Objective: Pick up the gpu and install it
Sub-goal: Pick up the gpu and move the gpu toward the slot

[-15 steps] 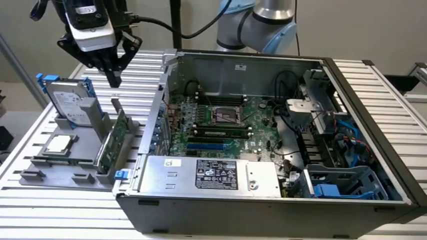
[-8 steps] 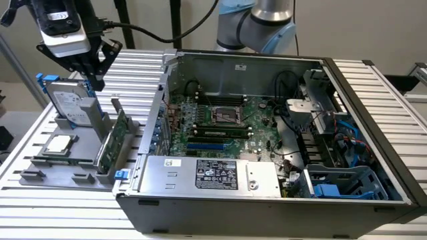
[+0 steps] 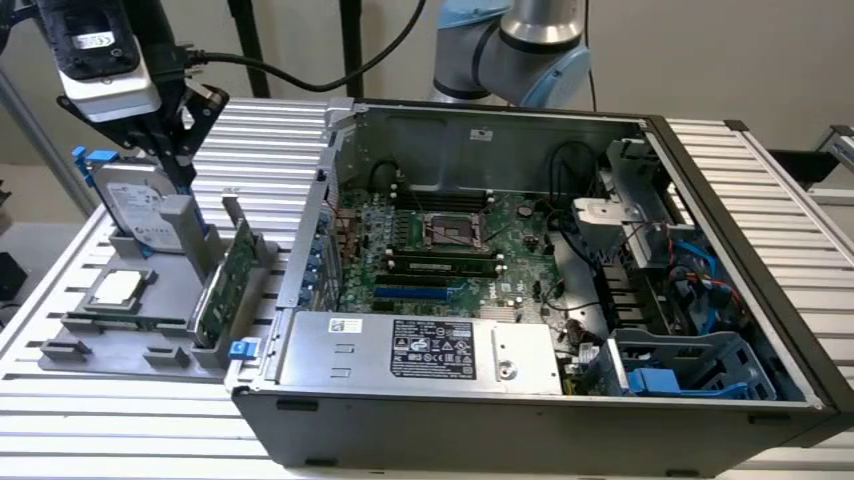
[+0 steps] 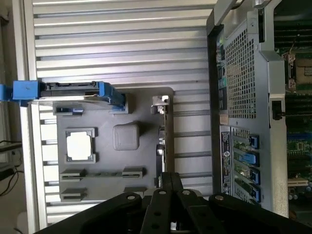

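The gpu stands on its edge in a slot of the grey holder, its green board facing the open computer case. My gripper hangs above the gpu's side of the holder, well above the card. In the wrist view the gpu is a thin edge-on strip with its silver bracket at one end. The gripper has its two black fingers pressed together, shut on nothing.
A silver hard drive with a blue frame stands upright in the holder, and a square CPU chip lies flat near it. The motherboard lies inside the case. A ribbed metal table carries everything.
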Robot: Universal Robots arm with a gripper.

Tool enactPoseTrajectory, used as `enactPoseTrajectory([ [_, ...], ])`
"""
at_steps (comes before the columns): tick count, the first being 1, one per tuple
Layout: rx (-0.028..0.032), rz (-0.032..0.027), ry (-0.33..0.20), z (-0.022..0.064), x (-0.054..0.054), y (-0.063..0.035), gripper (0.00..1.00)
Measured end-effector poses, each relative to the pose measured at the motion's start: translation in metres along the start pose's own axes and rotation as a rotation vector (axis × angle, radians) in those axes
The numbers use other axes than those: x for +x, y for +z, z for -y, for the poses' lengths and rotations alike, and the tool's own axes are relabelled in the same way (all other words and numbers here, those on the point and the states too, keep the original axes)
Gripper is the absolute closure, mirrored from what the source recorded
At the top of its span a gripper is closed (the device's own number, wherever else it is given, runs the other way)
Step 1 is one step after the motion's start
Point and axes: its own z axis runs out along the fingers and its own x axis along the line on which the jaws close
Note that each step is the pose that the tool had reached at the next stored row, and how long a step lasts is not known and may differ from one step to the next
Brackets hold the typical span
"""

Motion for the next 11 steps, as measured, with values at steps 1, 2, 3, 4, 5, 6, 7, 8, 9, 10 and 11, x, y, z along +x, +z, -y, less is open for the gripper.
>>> enactPoseTrajectory([
  [1,0.0001,0.0000,0.000,0.0000,0.0000,0.0000,1.00],
  [2,0.0000,0.0000,0.000,0.0000,0.0000,0.0000,1.00],
  [3,0.0000,0.0000,0.000,0.0000,0.0000,0.0000,1.00],
  [4,0.0000,0.0000,0.000,0.0000,0.0000,0.0000,1.00],
  [5,0.0000,0.0000,0.000,0.0000,0.0000,0.0000,1.00],
  [6,0.0000,0.0000,0.000,0.0000,0.0000,0.0000,1.00],
  [7,0.0000,0.0000,0.000,0.0000,0.0000,0.0000,1.00],
  [8,0.0000,0.0000,0.000,0.0000,0.0000,0.0000,1.00],
  [9,0.0000,0.0000,0.000,0.0000,0.0000,0.0000,1.00],
  [10,0.0000,0.0000,0.000,0.0000,0.0000,0.0000,1.00],
  [11,0.0000,0.0000,0.000,0.0000,0.0000,0.0000,0.00],
])
